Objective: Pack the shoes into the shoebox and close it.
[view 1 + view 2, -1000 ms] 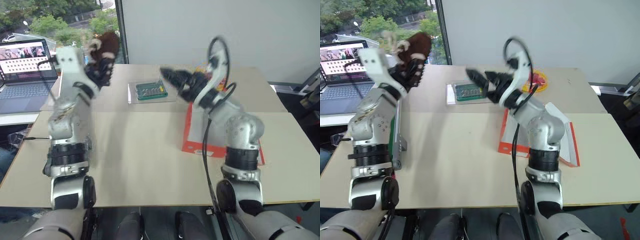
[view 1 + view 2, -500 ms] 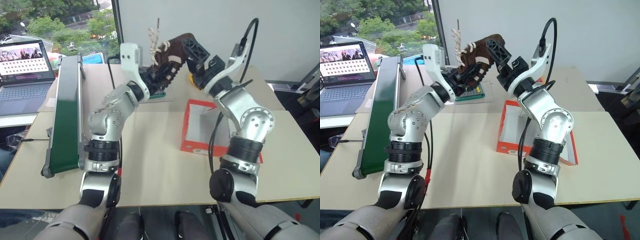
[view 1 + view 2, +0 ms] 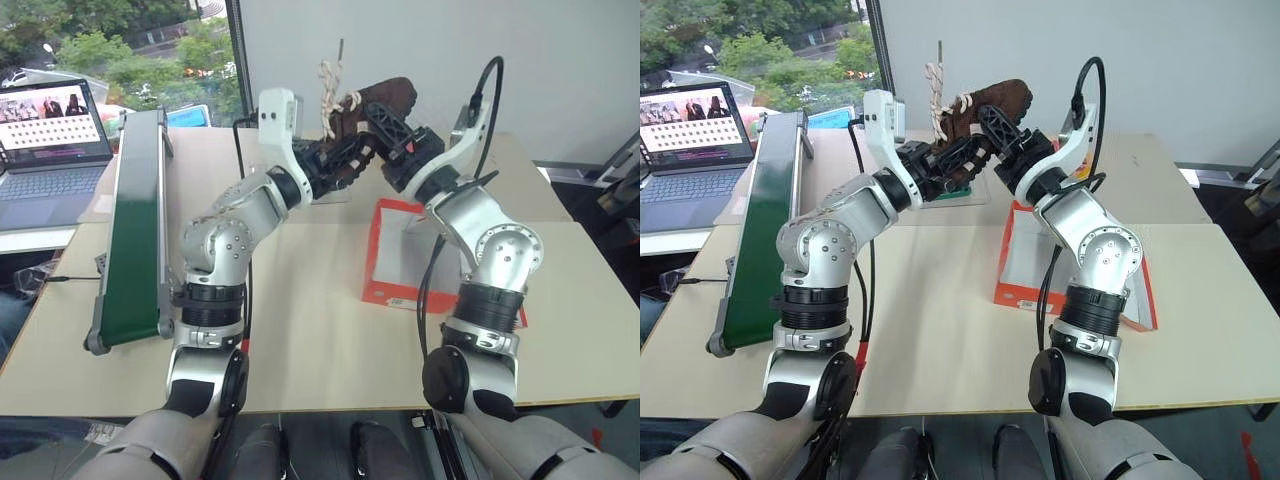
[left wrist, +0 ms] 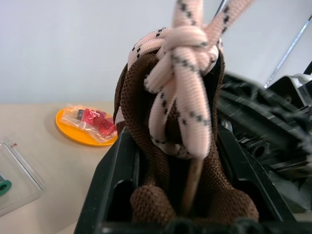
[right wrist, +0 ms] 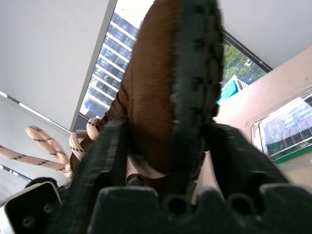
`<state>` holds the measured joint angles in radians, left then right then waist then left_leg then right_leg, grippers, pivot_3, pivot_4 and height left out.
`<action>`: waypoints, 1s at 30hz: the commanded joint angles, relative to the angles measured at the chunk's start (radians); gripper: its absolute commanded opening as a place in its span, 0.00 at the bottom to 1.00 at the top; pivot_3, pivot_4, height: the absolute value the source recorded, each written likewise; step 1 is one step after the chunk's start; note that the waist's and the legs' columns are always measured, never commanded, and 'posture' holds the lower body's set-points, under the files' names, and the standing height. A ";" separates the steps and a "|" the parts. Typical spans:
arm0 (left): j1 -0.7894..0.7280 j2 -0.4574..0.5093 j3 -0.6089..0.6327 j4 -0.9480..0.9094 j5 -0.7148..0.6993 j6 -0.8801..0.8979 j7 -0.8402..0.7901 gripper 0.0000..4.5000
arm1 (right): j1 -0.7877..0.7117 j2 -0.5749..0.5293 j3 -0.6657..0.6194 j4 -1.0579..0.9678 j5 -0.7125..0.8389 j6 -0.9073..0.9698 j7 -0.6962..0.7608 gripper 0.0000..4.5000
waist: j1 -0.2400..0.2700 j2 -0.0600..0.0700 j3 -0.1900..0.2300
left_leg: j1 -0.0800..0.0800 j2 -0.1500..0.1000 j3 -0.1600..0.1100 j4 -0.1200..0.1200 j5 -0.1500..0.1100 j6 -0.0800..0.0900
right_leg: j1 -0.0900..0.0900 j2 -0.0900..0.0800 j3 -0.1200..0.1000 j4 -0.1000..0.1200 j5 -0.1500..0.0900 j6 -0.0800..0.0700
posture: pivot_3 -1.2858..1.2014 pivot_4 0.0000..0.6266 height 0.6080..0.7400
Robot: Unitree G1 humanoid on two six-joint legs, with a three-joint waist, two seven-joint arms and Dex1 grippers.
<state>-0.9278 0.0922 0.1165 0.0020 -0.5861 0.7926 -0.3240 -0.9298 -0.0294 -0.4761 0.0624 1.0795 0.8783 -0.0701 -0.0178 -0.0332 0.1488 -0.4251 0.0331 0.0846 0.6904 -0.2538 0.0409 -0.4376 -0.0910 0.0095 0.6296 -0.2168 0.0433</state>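
I see both grippers meeting on one shoe [image 3: 372, 108], raised in the air above the far half of the table [image 3: 300, 330]. The left gripper [image 3: 335, 160] has its two black fingers closed on the shoe's laced upper; in the left wrist view the brown collar and the knot of cream laces [image 4: 183, 73] sit squeezed between the fingers [image 4: 109, 180]. The right gripper [image 3: 395, 128] has its fingers on either side of the shoe's toe end, one against the dark sole and one against the brown suede side, as the right wrist view shows [image 5: 165, 92]; they look closed onto it. The loose lace ends stand up above the shoe.

Below and to the right of the held shoe, the shoebox [image 3: 375, 270] lies open on the table, orange-red outside and white inside, partly hidden by my right arm. Beyond the grippers a clear tray with a green board [image 3: 950, 190] rests on the table, and an orange dish with a small packet [image 4: 85, 126] lies farther back. A long green conveyor [image 3: 135, 230] runs along my left side, with a laptop [image 3: 50, 150] past it.
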 commanded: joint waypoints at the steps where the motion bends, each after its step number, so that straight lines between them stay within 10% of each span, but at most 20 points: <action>1: 0.000 0.004 -0.017 -0.050 -0.024 0.019 -0.020 0.32 | -0.023 -0.017 0.003 -0.005 0.001 -0.054 0.007 0.24 | 0.000 0.000 0.000 | 0.000 0.000 0.000 0.000 0.000 0.000 | 0.000 0.000 0.000 0.000 0.000 0.000 | 0.52 0.24 1.00; 7: -0.004 0.019 0.042 -0.039 -0.051 0.013 -0.010 0.32 | -0.057 -0.053 -0.009 0.034 -0.007 -0.086 0.023 0.10 | 0.000 0.000 0.000 | 0.000 0.000 0.000 0.000 0.000 0.000 | 0.000 0.000 0.000 0.000 0.000 0.000 | 0.52 0.24 1.00; 14: -0.036 0.198 0.149 0.068 0.016 -0.105 -0.012 0.95 | -0.131 -0.213 0.011 0.092 -0.073 -0.090 0.072 0.09 | -0.001 0.001 0.001 | 0.000 0.000 0.000 0.000 0.000 0.000 | 0.000 0.000 0.000 0.000 0.000 0.000 | 0.52 0.24 1.00; 21: 0.058 0.327 0.131 0.042 0.040 -0.106 -0.082 0.95 | -0.261 -0.483 0.196 0.197 -0.336 0.122 -0.059 0.09 | 0.001 0.005 0.003 | 0.000 0.000 0.002 -0.002 0.000 -0.001 | -0.001 0.000 0.001 -0.001 0.000 0.000 | 0.52 0.24 1.00; 30: 0.127 0.296 0.064 -0.019 0.059 -0.102 -0.073 0.95 | -0.191 -0.569 0.346 0.332 -0.459 0.351 0.111 0.09 | 0.004 0.005 0.004 | -0.001 0.000 0.003 -0.001 0.000 0.000 | -0.001 -0.001 0.001 -0.002 0.000 0.000 | 0.52 0.24 1.00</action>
<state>-0.7956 0.3939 0.1759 0.0326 -0.5293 0.7021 -0.4039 -1.1115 -0.5602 -0.1461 0.3947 0.6593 1.2261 -0.0072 -0.0134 -0.0285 0.1523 -0.4261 0.0328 0.0873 0.6892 -0.2537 0.0414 -0.4385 -0.0918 0.0108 0.6273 -0.2166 0.0437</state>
